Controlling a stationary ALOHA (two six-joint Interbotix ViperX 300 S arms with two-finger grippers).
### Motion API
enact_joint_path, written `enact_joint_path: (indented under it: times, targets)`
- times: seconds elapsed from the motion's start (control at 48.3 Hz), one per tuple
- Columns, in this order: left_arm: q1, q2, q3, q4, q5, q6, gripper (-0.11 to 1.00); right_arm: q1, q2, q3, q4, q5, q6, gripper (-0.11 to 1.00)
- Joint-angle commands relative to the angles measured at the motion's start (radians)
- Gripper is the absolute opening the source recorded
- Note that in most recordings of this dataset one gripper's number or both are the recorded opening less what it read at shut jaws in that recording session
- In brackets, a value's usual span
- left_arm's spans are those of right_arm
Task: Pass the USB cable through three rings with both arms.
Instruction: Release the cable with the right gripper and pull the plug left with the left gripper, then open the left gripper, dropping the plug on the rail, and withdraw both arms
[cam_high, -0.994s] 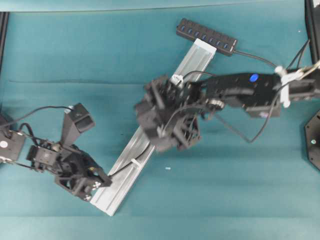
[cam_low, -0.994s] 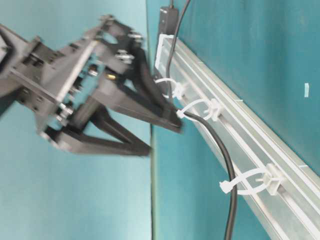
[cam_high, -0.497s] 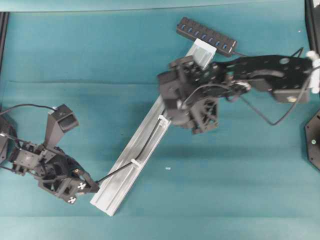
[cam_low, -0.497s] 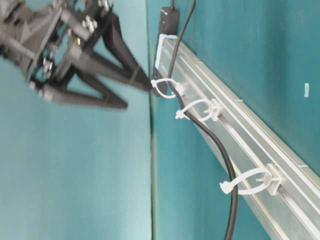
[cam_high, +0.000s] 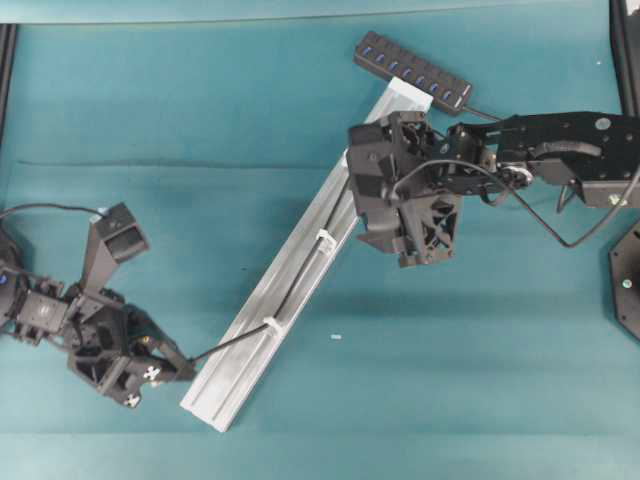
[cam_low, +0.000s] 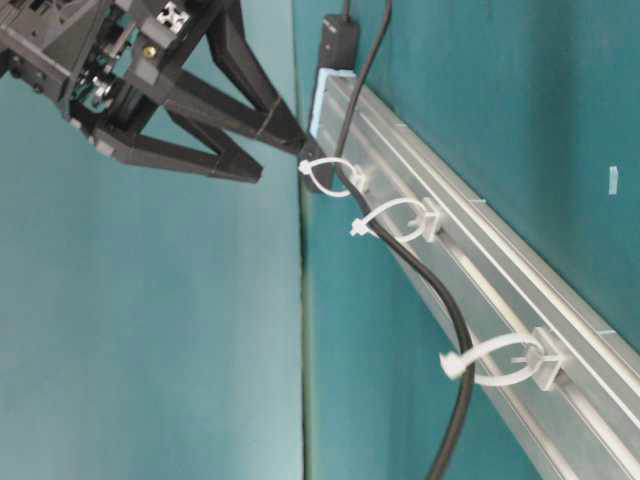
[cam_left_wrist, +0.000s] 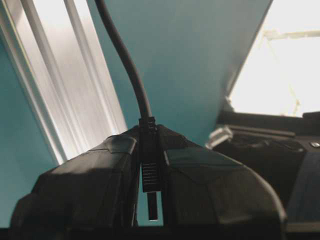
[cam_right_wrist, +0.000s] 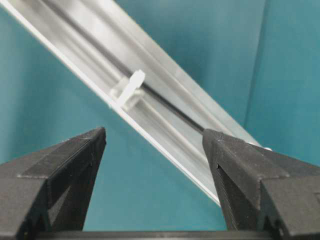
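Cable is thin, light and floppy; it sags in a curve between clips, so it won't push, only pull. Best hold is the stiff plug, not the soft run behind it. That's where the L claw has it: clenched on the plug, metal tip poking out below the pads in the L wrist view. It sits just off the rail's near end.

From there the cable runs up along the rail groove. Table-level view shows it inside all three rings: the near one, the mid one and the far one by the hub. So threading looks done, or nearly; judging only, slack still needs taking up.

R claw is released, jaws wide, nothing between them. It hangs over the rail's upper part, fingertips close to the far ring; can't tell if touching. R wrist view shows one clip on the rail between its tips.

Rings look thin, bendy plastic; a hard tug could deform them or pop one off.
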Motion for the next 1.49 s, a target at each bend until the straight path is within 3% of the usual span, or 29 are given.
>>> enact_joint_path:
  times: [0.0, 0.062, 0.124, 0.352, 0.435, 0.621, 0.849, 1.076, 1.47]
  targets:
    - [0.026, -0.021, -0.021, 0.003, -0.011, 0.032, 0.1, 0.008, -0.006, -0.005, 0.0, -0.029, 0.029, 0.85]
    - [0.035, -0.012, -0.026, 0.003, -0.017, 0.054, 0.12, 0.008, -0.006, -0.005, 0.0, -0.046, 0.04, 0.85]
    - [0.035, -0.002, -0.029, 0.003, -0.021, 0.064, 0.21, 0.008, -0.006, -0.002, 0.0, -0.061, 0.044, 0.85]
    - [0.035, 0.008, -0.031, 0.003, -0.021, 0.084, 0.84, 0.011, -0.006, 0.005, 0.0, -0.069, 0.051, 0.85]
    - [0.035, 0.008, -0.031, 0.003, -0.021, 0.097, 0.96, 0.015, -0.005, 0.005, 0.005, -0.091, 0.052, 0.85]
    - [0.038, 0.005, -0.041, 0.003, -0.023, 0.143, 0.91, 0.029, 0.005, 0.005, 0.005, -0.172, 0.091, 0.85]
    - [0.103, -0.037, -0.075, 0.003, -0.021, 0.275, 0.92, 0.029, -0.003, 0.005, 0.005, -0.21, 0.23, 0.85]
    - [0.198, -0.132, -0.109, 0.003, -0.021, 0.505, 0.92, 0.029, -0.052, 0.006, 0.005, -0.265, 0.331, 0.85]
    - [0.284, -0.333, -0.078, 0.003, -0.021, 0.905, 0.91, 0.028, -0.232, 0.067, 0.005, -0.324, 0.385, 0.85]
